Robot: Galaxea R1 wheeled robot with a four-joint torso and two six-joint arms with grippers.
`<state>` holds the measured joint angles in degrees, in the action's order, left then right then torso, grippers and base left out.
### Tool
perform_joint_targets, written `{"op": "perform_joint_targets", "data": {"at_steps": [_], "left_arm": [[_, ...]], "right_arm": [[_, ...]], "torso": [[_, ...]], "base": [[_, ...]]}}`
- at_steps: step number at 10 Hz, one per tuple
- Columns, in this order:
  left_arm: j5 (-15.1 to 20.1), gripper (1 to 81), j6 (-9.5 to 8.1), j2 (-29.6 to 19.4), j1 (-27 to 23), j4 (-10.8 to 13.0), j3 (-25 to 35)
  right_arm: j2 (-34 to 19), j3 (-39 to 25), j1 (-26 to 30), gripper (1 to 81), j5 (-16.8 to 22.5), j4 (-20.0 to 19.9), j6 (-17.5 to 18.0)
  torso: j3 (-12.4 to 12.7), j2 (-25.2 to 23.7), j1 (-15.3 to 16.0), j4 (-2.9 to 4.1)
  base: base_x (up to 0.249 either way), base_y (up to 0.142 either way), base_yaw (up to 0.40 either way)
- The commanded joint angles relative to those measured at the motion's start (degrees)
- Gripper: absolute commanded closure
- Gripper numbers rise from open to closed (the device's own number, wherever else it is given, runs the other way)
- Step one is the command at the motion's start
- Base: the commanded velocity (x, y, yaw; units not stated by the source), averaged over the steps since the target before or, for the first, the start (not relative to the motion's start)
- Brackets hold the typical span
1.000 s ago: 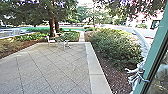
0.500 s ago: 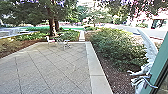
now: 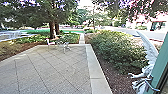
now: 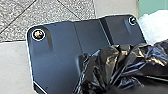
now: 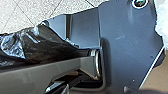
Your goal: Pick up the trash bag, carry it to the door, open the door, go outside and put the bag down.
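Outside, in the head view, one green-edged door (image 3: 159, 67) takes up less of the near right than a second ago; more of one pale shape (image 3: 149, 53) beside it shows. Two chairs (image 3: 51, 43) stand at the far end of one patio (image 3: 50, 70), one shrub (image 3: 117, 50) to its right. In the left wrist view, one black trash bag (image 4: 112, 67) lies across the robot's dark plate. In the right wrist view, it lies beside the jointed bar. I cannot tell whether either gripper is clamped on it.
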<state>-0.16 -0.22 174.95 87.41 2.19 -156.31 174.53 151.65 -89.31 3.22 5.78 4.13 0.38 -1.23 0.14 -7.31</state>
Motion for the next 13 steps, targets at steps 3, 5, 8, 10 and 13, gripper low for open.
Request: {"op": "perform_joint_targets", "data": {"at_steps": [3, 5, 8, 10, 13], "left_arm": [[2.8, 81.1, 0.13, -0.03, -3.42, 0.09, 0.21], [2.88, 81.1, 0.13, 0.06, -3.51, 0.09, 0.21], [2.8, 81.1, 0.13, 0.06, -3.42, -0.08, 0.21], [2.88, 81.1, 0.13, 0.06, -3.42, -0.08, 0.21], [2.88, 81.1, 0.13, -0.03, -3.42, -0.17, 0.21]], "right_arm": [[0.76, -0.67, 3.21, 1.0, 3.2, 0.55, -0.35], [0.75, -0.67, 3.21, 1.0, 3.2, 0.55, -0.35], [0.75, -0.67, 3.12, 1.0, 3.2, 0.55, -0.35], [0.84, -0.67, 3.21, 1.0, 3.2, 0.55, -0.35], [0.84, -0.67, 3.21, 1.0, 3.2, 1.07, -0.35]], "torso": [[0.0, 0.0, 0.0, 0.0], [0.02, -0.05, -0.06, 0.0], [0.02, -0.05, -0.06, 0.0], [0.02, -0.02, -0.04, 0.0], [0.02, -0.02, -0.02, 5.24]], "base": [[0.124, 0.0, 0.0], [0.132, 0.0, 0.0], [0.136, 0.0, 0.0], [0.095, 0.0, 0.0], [0.0, 0.0, 0.0]]}}
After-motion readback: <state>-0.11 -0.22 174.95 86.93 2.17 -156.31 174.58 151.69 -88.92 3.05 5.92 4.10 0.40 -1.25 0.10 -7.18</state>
